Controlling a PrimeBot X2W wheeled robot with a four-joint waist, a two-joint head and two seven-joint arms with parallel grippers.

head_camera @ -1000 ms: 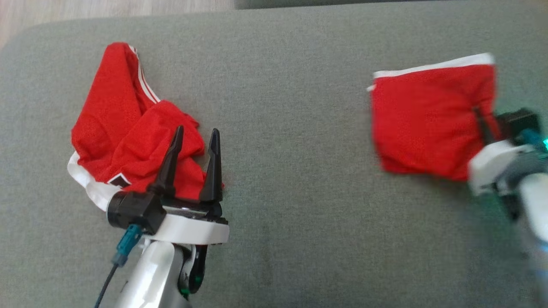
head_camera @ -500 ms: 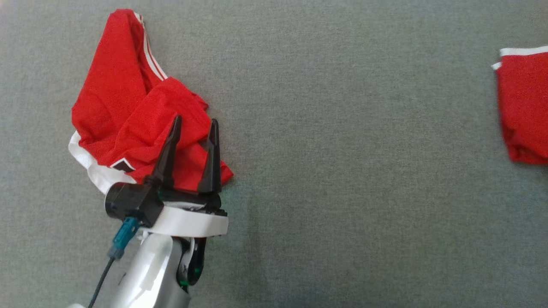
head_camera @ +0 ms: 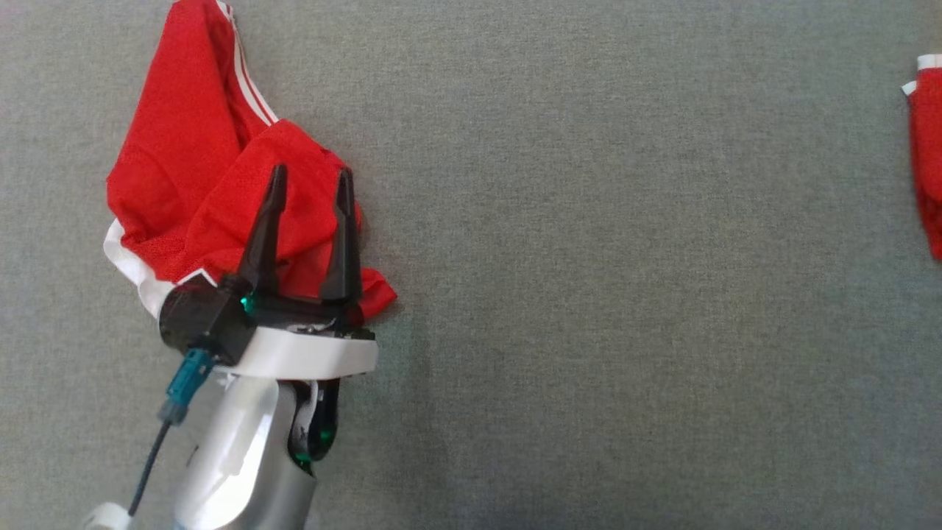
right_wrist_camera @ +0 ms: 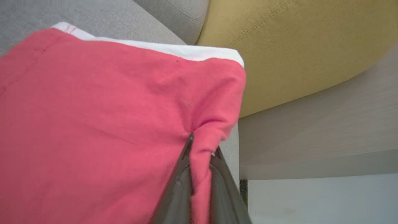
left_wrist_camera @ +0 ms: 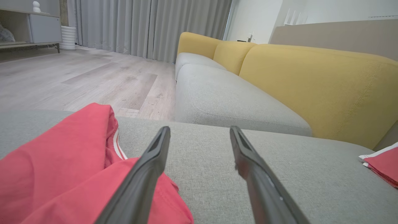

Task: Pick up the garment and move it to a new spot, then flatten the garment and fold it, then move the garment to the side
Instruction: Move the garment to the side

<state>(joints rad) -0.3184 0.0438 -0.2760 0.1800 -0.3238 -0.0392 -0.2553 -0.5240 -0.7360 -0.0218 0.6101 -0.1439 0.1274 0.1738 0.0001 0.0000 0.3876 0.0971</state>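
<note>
In the head view the left claw (head_camera: 310, 171) stood at the lower left with its two fingers spread well apart and nothing between them, their tips over the lower right part of the crumpled red garment (head_camera: 184, 147) lying on the grey cushion (head_camera: 589, 294). The folded red garment (head_camera: 929, 147) showed as a sliver cut off by the right edge, a white band at its top.

The left wrist view added the room: the left claw (left_wrist_camera: 199, 129) gaped over bare grey cushion (left_wrist_camera: 217, 155), the crumpled red garment (left_wrist_camera: 56, 161) at the lower left passing under the left finger, the folded red garment (left_wrist_camera: 384, 163) at the far right edge, and a yellow sofa back (left_wrist_camera: 311, 90) and a wooden floor (left_wrist_camera: 93, 81) beyond.

The right wrist view showed the grip itself: the right claw (right_wrist_camera: 201, 146) was closed on a pinch of cloth at a corner of the folded red garment (right_wrist_camera: 108, 124), which spread over the left of the frame.

Half a second earlier the head view had held more of the folded garment; the camera had shifted, yet the gap between the two garments had also widened.
</note>
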